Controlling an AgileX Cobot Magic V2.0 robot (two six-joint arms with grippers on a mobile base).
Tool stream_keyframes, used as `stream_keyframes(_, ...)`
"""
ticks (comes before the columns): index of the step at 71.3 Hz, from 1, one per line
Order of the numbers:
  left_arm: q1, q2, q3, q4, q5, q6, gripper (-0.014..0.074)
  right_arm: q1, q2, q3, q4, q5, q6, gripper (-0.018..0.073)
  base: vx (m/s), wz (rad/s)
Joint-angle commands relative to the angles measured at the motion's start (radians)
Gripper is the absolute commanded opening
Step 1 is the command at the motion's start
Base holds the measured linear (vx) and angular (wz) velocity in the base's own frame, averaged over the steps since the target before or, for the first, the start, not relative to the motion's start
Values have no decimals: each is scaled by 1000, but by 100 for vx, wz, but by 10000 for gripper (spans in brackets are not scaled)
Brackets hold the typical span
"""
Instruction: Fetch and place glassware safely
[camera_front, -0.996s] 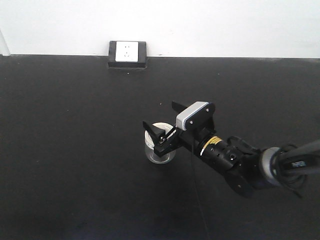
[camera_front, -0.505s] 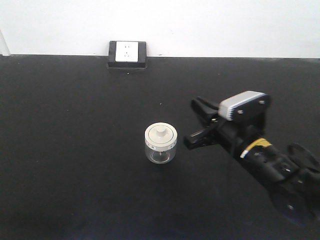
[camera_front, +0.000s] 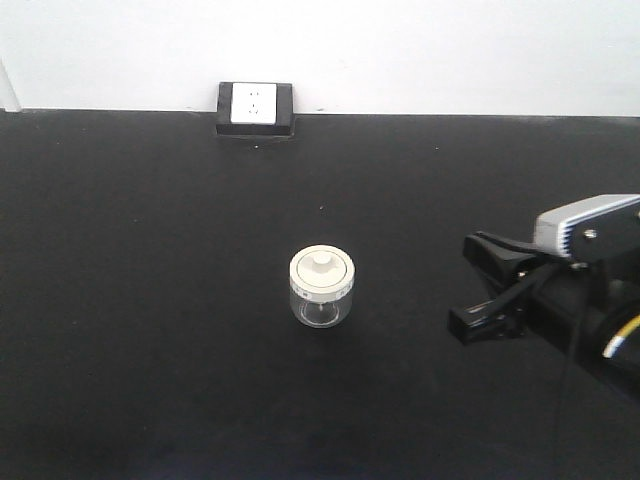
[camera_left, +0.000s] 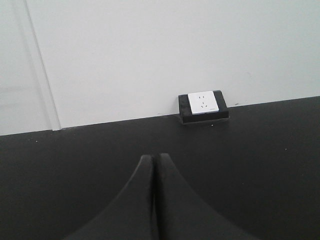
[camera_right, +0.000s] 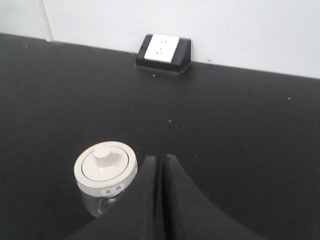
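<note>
jar (camera_front: 321, 290): upright mid-table (camera_front: 150, 300), cream lid on, free of both arms
lid label (camera_right: 112, 189): small print, unreadable
right fingers (camera_front: 492, 285): apart in front view, empty, well right of jar
left fingers (camera_left: 152, 200): pressed together, empty
socket (camera_front: 255, 107): at wall

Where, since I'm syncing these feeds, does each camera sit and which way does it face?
Exterior front-facing: raised, looking down over the black table toward the wall; glass jar centre, right gripper at right edge.
Left wrist: low on the left arm, facing the wall and socket; left gripper at bottom.
Right wrist: on the right arm, facing the wall; its fingers at bottom, jar lower left.
Shared: socket in all three; jar in exterior and right wrist.
</note>
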Motion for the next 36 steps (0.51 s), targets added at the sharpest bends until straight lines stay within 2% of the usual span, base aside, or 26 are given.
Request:
stream_keyframes(1,-3,8,-30,-10,-71,-7,-7,-5,-88,-25,34,-13,-49,-3,0,0)
stream_keyframes(20,-3,8,-30,-10,-71,-7,-7,-5,-225,-23,175,93,-199,-3,0,0)
stream_keyframes(29,-3,8,-30,-10,-71,-7,-7,-10,-274,46,244,12,-241,-3,0,0)
stream_keyframes(36,-3,8,-30,-10,-71,-7,-7,-51,-316,125,323,-35,-255,-3,0,0)
